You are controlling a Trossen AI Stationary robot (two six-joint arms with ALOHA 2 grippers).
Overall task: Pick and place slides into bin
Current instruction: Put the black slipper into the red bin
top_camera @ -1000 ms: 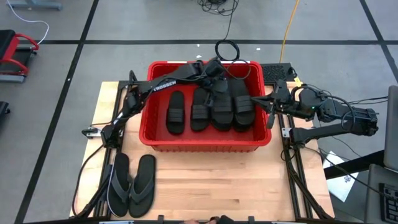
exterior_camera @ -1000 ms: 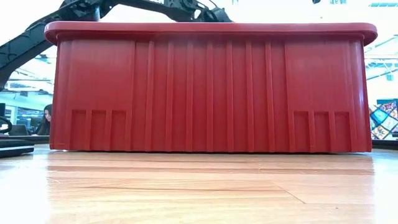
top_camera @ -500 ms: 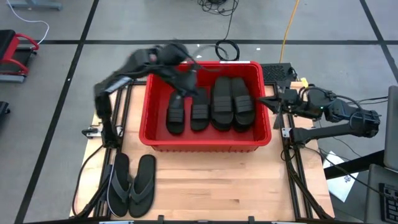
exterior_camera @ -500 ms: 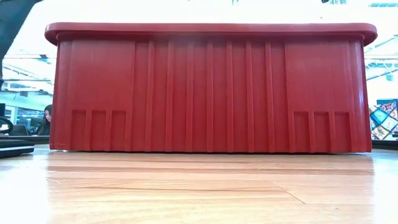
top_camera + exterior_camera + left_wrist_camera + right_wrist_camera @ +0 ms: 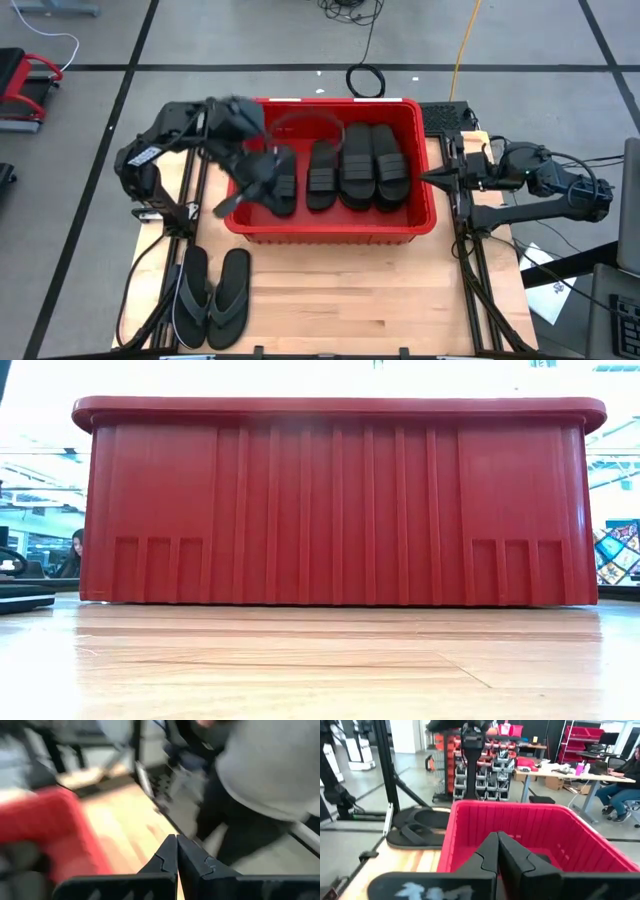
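The red bin [image 5: 330, 228] sat on the wooden worktop [image 5: 330, 300], near its far edge. Inside it lay banded slides [image 5: 358, 165] side by side in a row, soles down; their exact count was hard to tell because the left arm blurred over the leftmost one. Two thong flip-flops [image 5: 211, 296] lay together on the worktop in front of the bin's left corner, close to it.

Left gripper [image 5: 238, 196] hung over the bin's left front corner, above the rim, blurred in the high view. In the left wrist view its fingers [image 5: 176, 861] were pressed together, tips touching, holding nothing. Blurred red bin wall [image 5: 60, 827] and bare worktop showed beyond them.

Right gripper [image 5: 432, 177] hovered just beside the bin's right wall, outside it, pointing toward the bin. In the right wrist view the fingers [image 5: 496, 851] met at the tips, empty, with the bin [image 5: 520, 827] ahead and the flip-flops [image 5: 415, 831] lying beyond its corner.

Low view showed only the bin's slotted front wall [image 5: 340, 500] filling the frame, resting flat on the worktop. A person [image 5: 622, 790] sat at a desk in the room behind.
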